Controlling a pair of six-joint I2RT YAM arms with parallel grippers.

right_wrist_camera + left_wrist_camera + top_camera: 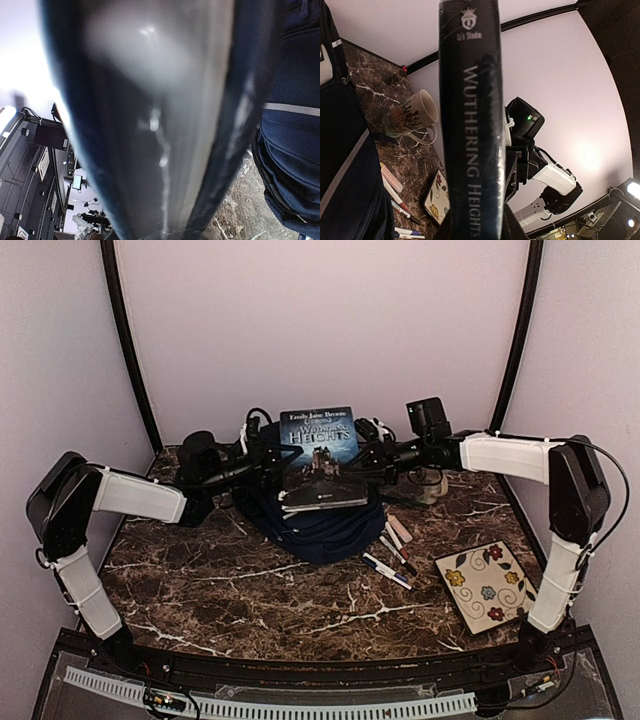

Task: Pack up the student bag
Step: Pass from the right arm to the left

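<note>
Top external: crumpled navy student bag; left gripper, right gripper jaws clamp upright book.

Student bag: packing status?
Done: nothing visibly inside the student bag. In hand: Wuthering Heights upright above the bag, right fingers clamped on one edge, left fingers at the spine, grip unclear. Remaining: pens, floral plate and mug on the table.
</note>
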